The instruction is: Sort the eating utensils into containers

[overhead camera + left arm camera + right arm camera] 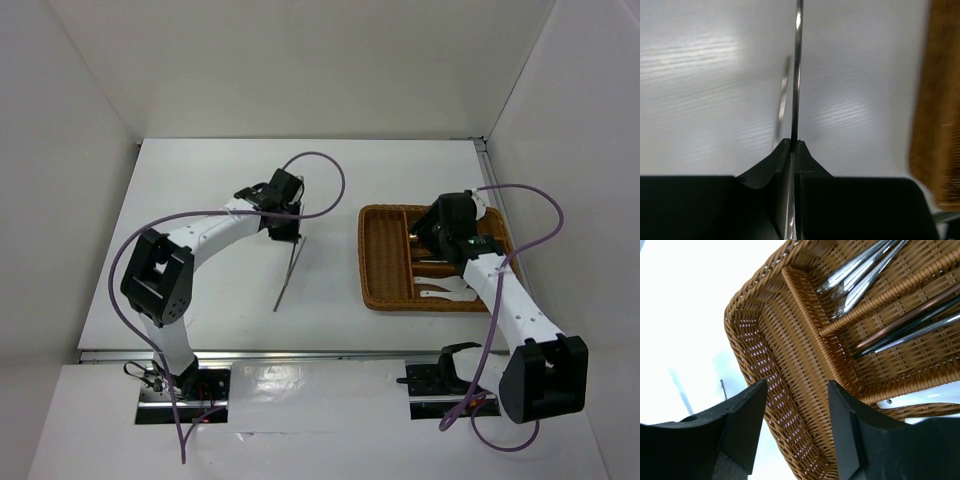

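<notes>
Top view: left fingers (pixel 286 228) are clamped partway along a chopstick (pixel 287 275) over mid-bench (pixel 200 200). Its long axis runs from the fingers toward the near edge, leaning a bit left. Whether the low tip touches the bench cannot be told. The tray (pixel 372 290) lies to the right, well apart. Right fingers (pixel 432 240) hang over the tray.

Left wrist: left fingers (pixel 765 170) are closed on the chopstick (pixel 797 75), which points straight out from them. The tray (pixel 935 115) sits at the right edge, so the carry likely goes right.

Right wrist: right fingers (pixel 747 410) are spread and empty above the bare long slot (pixel 785 355) of the tray (pixel 735 315). Forks (pixel 860 270), sticks (pixel 910 325) and spoons (pixel 920 395) lie in the shorter slots. The sticks' slot is crosswise to the long slot.
</notes>
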Motion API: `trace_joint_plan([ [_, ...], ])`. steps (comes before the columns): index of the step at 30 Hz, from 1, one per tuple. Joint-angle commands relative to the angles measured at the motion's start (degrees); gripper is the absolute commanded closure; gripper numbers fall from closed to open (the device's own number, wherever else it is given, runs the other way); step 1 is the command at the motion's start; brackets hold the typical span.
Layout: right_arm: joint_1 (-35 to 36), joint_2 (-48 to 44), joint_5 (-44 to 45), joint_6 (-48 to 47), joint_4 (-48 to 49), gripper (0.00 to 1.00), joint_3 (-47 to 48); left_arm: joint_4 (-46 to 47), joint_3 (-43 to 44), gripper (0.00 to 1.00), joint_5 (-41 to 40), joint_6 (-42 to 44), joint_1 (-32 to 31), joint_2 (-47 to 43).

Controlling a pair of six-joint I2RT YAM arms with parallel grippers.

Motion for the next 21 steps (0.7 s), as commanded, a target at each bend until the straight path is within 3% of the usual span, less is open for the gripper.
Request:
trace_joint_plan([
  [1, -0.2, -2.1, 1.5, -1.2, 2.7, 0.39, 1.4, 0.6, 6.3, 0.92, 1.9, -10.1, -3.3, -5.3],
  [10, -0.2, -2.8, 8.5, 3.4, -8.9, 0.37, 4.2, 15.5, 5.5, 0.91, 6.1, -30.5, -10.0, -3.8],
  [15, -0.2, -7.8, 7.9, 3.4, -10.6, 0.35, 3.0, 22.4, 5.6, 0.91, 3.5, -35.5, -12.9, -1.0],
  [21, -0.2, -12.9, 4.8, 0.6, -9.0, 0.35, 1.0, 25.0, 8.4, 0.91, 0.7, -35.8, -16.4, 3.3],
])
